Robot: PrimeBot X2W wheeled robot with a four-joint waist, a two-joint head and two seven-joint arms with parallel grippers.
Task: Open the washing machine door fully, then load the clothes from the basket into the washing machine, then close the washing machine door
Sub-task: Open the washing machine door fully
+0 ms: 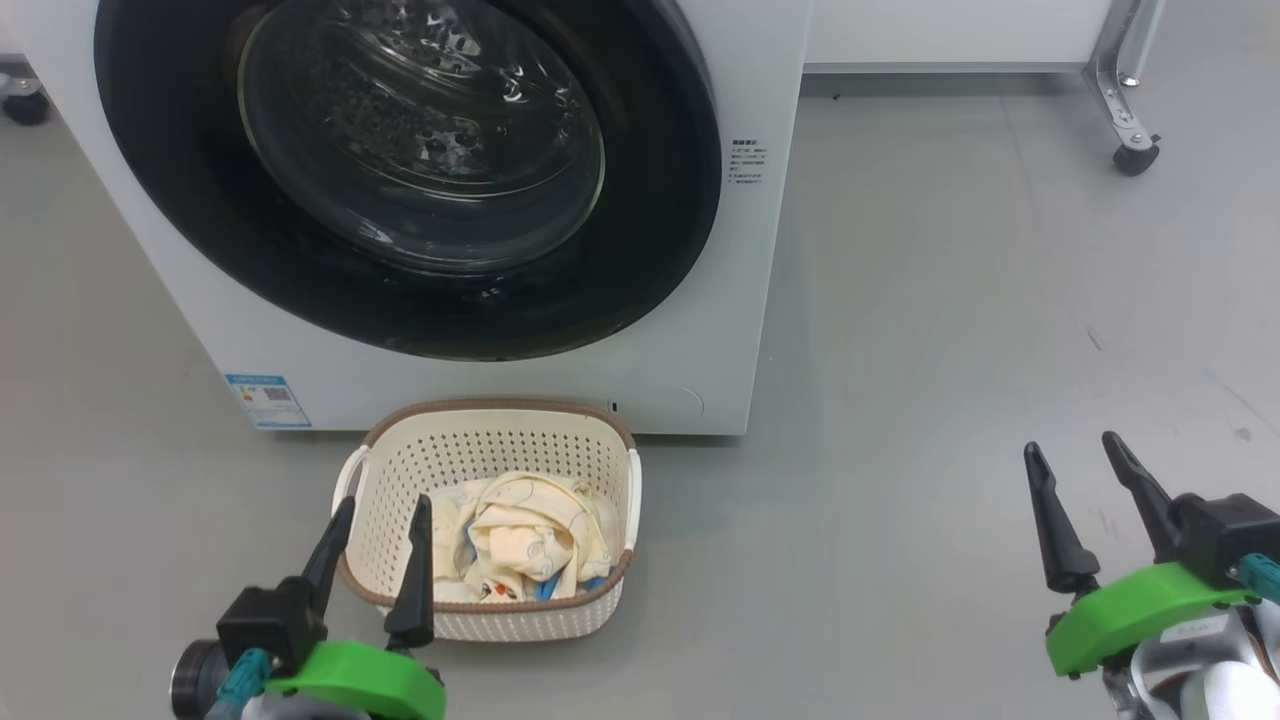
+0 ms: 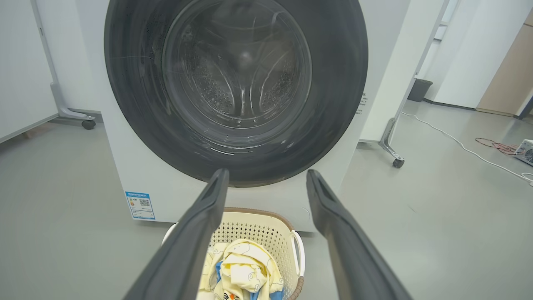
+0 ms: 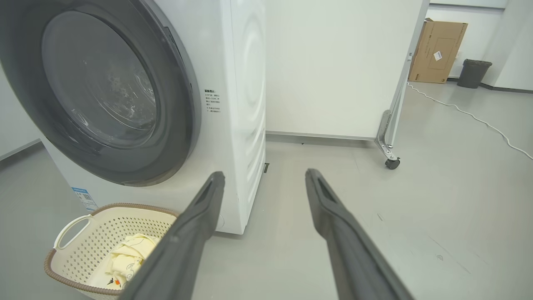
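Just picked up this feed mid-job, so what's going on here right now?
Nothing is being handled yet. The washing machine door looks shut against the washing machine, and the clothes lie in the basket on the floor right in front of it. The left claw hangs open at the basket's near left side, holding nothing. The right claw is open and empty over bare floor to the right.
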